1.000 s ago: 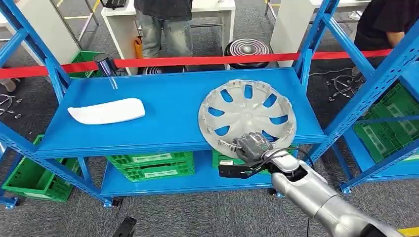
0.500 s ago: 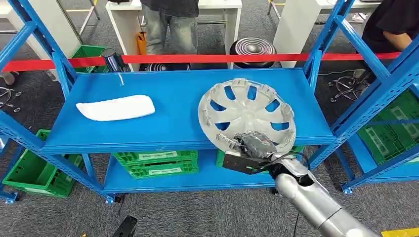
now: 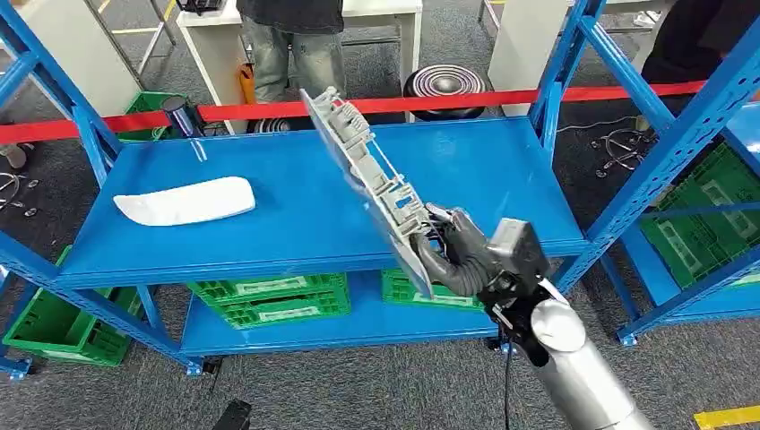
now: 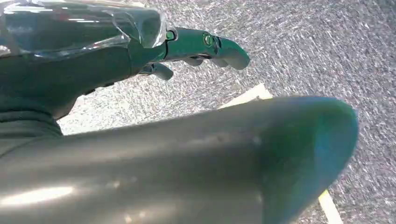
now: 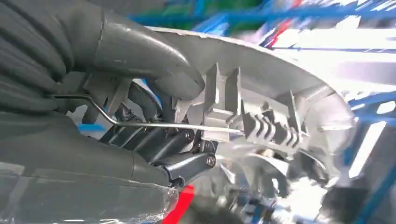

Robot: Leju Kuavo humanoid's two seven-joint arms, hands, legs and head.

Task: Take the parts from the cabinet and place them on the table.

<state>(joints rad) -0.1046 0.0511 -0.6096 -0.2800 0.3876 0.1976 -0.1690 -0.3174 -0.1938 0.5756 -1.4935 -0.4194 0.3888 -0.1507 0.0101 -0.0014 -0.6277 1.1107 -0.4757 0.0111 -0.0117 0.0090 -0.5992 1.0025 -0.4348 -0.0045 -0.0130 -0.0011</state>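
Right hand (image 3: 451, 253) grips hubcap (image 3: 367, 179) tilted above shelf (image 3: 296, 224); white part (image 3: 184, 201) left.

A silver hubcap (image 3: 372, 184), gripped at its lower rim by the robot's right hand (image 3: 453, 255), stands tilted on edge above the blue shelf (image 3: 305, 224) — its upper rim near the red tape (image 3: 99, 125) strung behind the rack. A white curved part (image 3: 184, 201) lies at the shelf's left end, well apart from the hubcap, with bare blue surface between them. Blue uprights (image 3: 560, 85) frame the opening on both sides — the right post well apart from the raised disc. Green crates (image 3: 273, 298) fill the tier beneath. A person (image 3: 291, 40) stands beyond the tape. The left hand (image 4: 140, 56) hangs over grey carpet, fingers apart.
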